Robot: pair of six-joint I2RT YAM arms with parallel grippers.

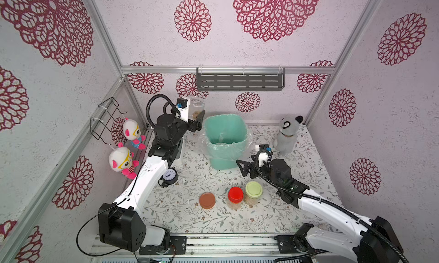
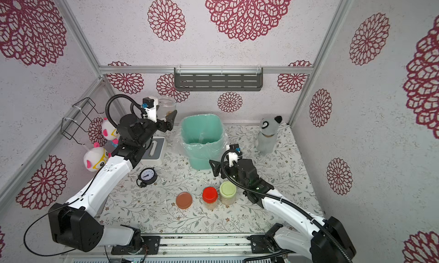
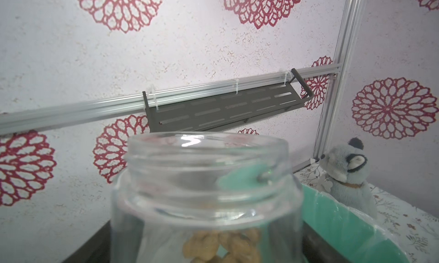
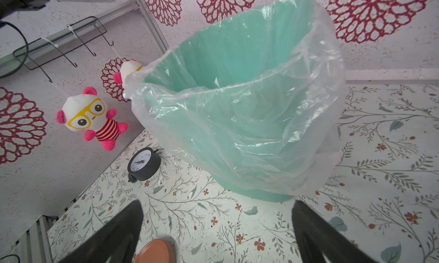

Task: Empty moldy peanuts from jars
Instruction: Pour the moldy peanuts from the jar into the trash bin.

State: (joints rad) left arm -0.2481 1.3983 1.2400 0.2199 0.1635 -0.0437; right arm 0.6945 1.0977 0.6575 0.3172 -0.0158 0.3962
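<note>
While left jaws clamp a lidless clear jar [image 1: 197, 105] w/ tan moldy peanuts [image 3: 221, 245], raised at 10 o'clock of mint-green bin [image 1: 224, 131], right jaws gape wide, empty, at bin's 5 o'clock. Red-lidded jar [image 1: 235, 197] & pale-green-lidded jar [image 1: 253, 193] stand on table [image 1: 178, 214], round brown lid [image 1: 207, 200] beside.

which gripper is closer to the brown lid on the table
Right. The right gripper hovers open close by the brown lid; the left gripper is raised far back beside the bin, holding an open jar.
</note>
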